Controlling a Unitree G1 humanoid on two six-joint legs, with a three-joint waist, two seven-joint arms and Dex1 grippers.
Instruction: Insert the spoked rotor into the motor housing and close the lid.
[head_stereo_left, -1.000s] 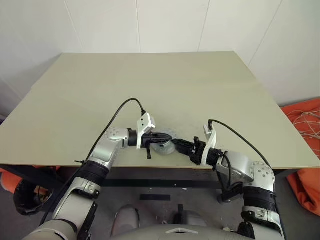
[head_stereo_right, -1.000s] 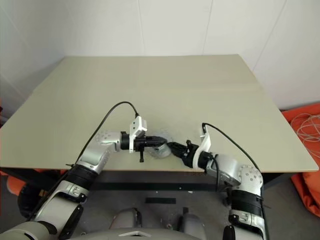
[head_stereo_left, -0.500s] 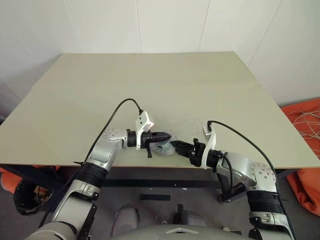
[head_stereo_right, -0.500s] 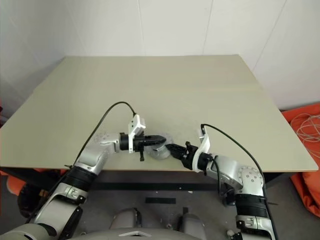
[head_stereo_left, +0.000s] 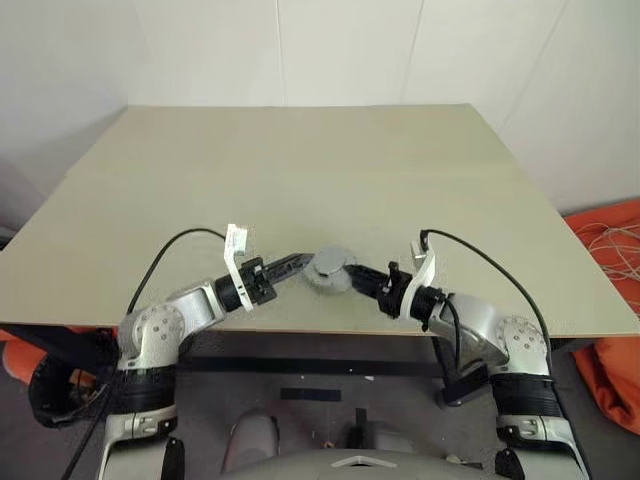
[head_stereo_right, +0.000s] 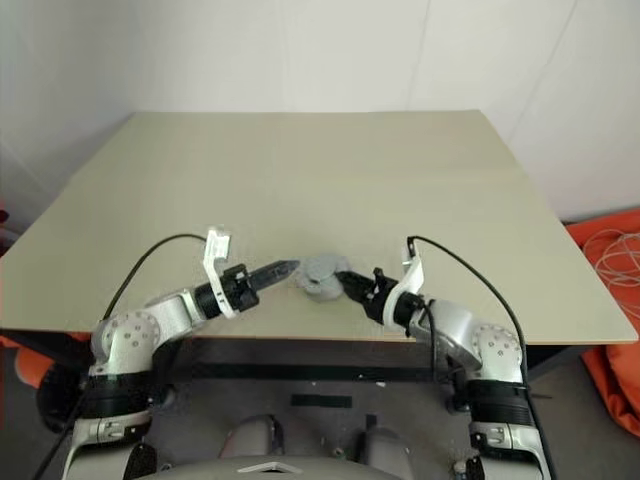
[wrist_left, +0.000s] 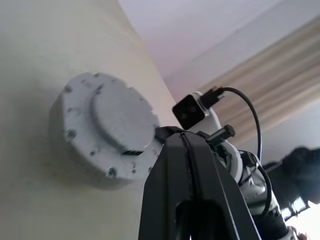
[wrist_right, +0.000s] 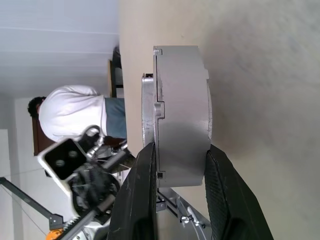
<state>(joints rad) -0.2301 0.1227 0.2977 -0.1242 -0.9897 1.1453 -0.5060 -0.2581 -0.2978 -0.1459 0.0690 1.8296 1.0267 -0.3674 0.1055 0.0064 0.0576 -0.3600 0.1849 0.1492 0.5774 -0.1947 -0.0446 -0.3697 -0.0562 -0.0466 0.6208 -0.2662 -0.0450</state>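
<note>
Your right tool (head_stereo_left: 352, 277) is pinching the motor housing (head_stereo_left: 329, 271), a grey round assembly with its lid (wrist_left: 121, 119) already seated on top. In the right wrist view, its two black fingers (wrist_right: 141, 200) are sitting against opposite faces of the grey body (wrist_right: 182, 130), one on the flat top side and one underneath, so the grip is spanning the housing's thickness. The housing is sitting near the front edge of the tabletop (head_stereo_left: 320, 170), roughly midway between your two arms; whether it is resting on the surface or just lifted off it, you cannot tell from these views.

Your left tool (head_stereo_left: 292, 263) is pressed together, its fingers meeting in a single dark point with nothing between them. It is pointing roughly level across the tabletop toward the housing, with its tip just beside the housing's left rim; contact is not clear. In the left wrist view, the closed fingers (wrist_left: 190, 165) are standing in front of the housing's lower edge, and the lid is showing as a raised, finely textured disc on a wider flange dotted with small screw holes.

The spoked rotor is not something you can pick out; the closed grey shell is covering whatever is inside. In the right wrist view, a person in a white top (wrist_right: 75, 117) is sitting in the background beyond the tabletop.
</note>
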